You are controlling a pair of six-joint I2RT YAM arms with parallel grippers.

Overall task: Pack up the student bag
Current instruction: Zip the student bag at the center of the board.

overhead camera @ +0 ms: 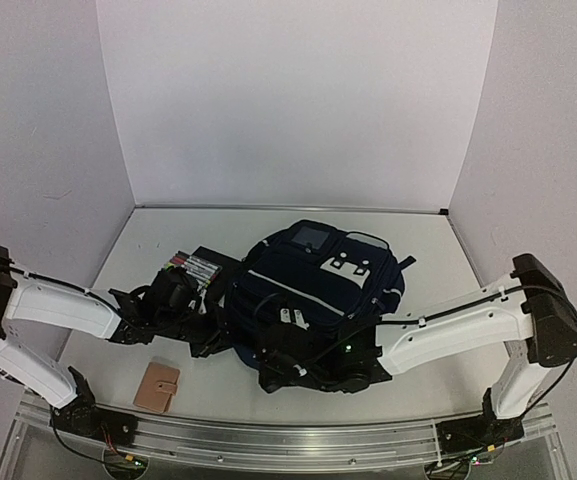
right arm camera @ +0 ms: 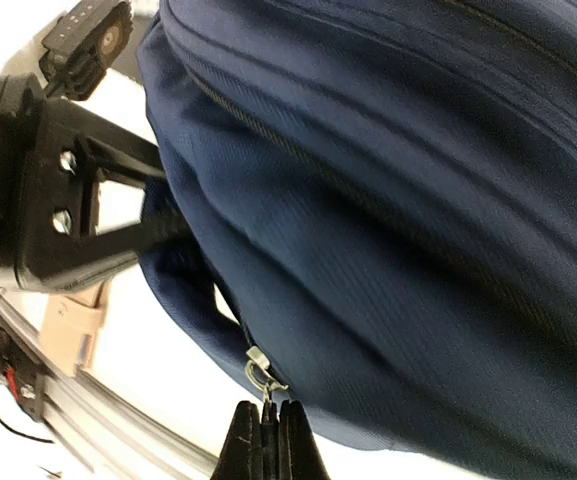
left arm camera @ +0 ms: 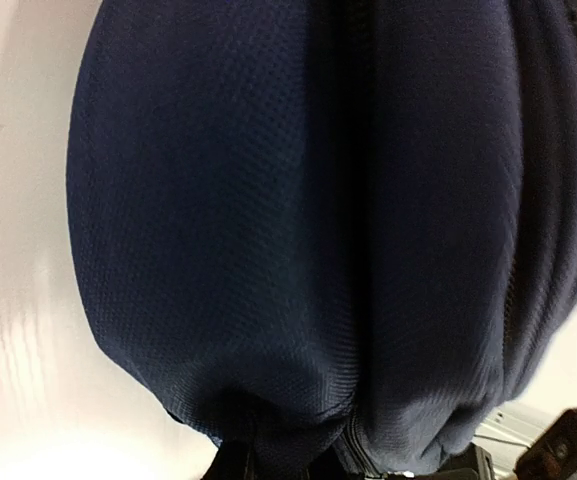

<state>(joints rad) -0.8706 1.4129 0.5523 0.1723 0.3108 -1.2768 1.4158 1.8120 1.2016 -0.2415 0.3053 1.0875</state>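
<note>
Right fingers [right arm camera: 248,450] are pressing fully together, pinching the small metal zipper pull [right arm camera: 258,375] at the lower edge of the student bag [overhead camera: 313,290]. Left fingers [right arm camera: 158,225] are touching the bag's fabric at its near-left edge. The right wrist view is showing them side-on and the left wrist view is filling with navy fabric, so their opening cannot be told.

No brand or writing is showing legibly. White patches [overhead camera: 343,265] with dark dots and a grey square panel [overhead camera: 311,238] are sitting near the bag's far end.

The bag is lying flat at the centre of the tabletop [overhead camera: 448,260]; it is dark navy with thin light-grey stripes. A pack of coloured pens [overhead camera: 193,265] and a black flat item [overhead camera: 218,262] are lying just beside its left side. A tan pouch [overhead camera: 156,387] is lying near the front edge. Both arms are covering the bag's near end.
</note>
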